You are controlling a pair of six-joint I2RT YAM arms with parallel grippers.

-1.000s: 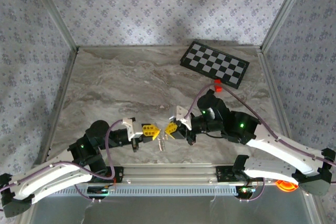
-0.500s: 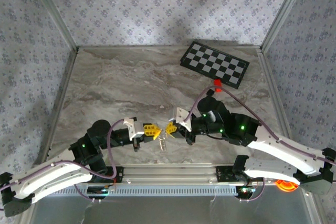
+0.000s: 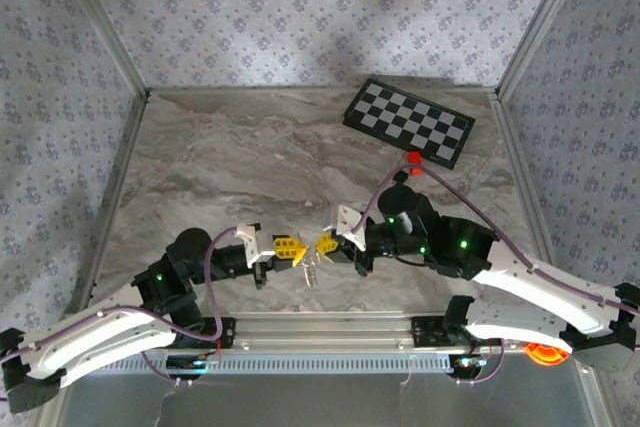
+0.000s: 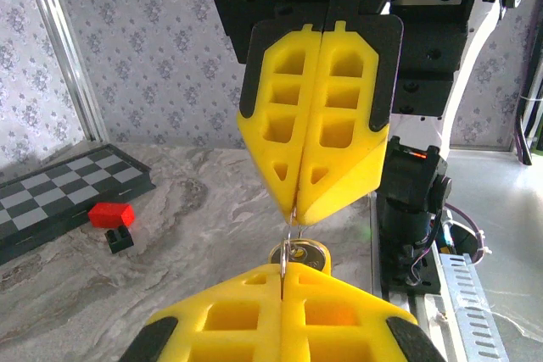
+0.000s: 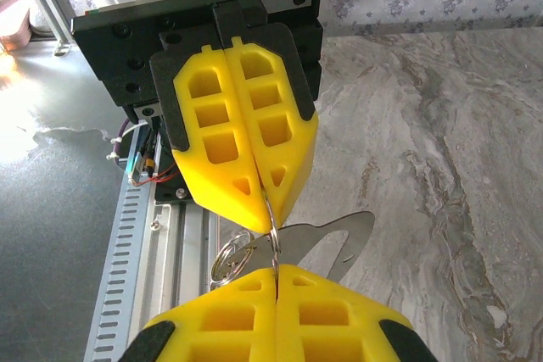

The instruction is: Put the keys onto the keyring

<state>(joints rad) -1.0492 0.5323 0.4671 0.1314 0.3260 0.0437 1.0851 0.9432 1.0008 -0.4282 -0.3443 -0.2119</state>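
My left gripper (image 3: 291, 251) and right gripper (image 3: 325, 244) meet tip to tip high above the table near its front edge. Both are shut on the keyring (image 4: 288, 247), a thin wire loop pinched edge-on between the two pairs of yellow fingers. In the left wrist view my left gripper (image 4: 284, 273) is at the bottom and the right gripper (image 4: 298, 216) faces it from above. A round key head (image 4: 307, 254) hangs behind the loop. In the right wrist view my right gripper (image 5: 276, 270) holds the keyring (image 5: 273, 231). A flat silvery key (image 5: 344, 239) and a small ring (image 5: 227, 258) hang from it.
A checkerboard (image 3: 408, 123) lies at the back right of the marble table (image 3: 230, 167). A small red block (image 3: 414, 158) and a black block (image 4: 120, 239) sit next to it. The aluminium base rail (image 3: 330, 327) runs just below the grippers. Patterned walls enclose the table.
The right arm's wrist has shifted a little. Both grippers stay tip to tip, shut on the ring, with the keys hanging below.
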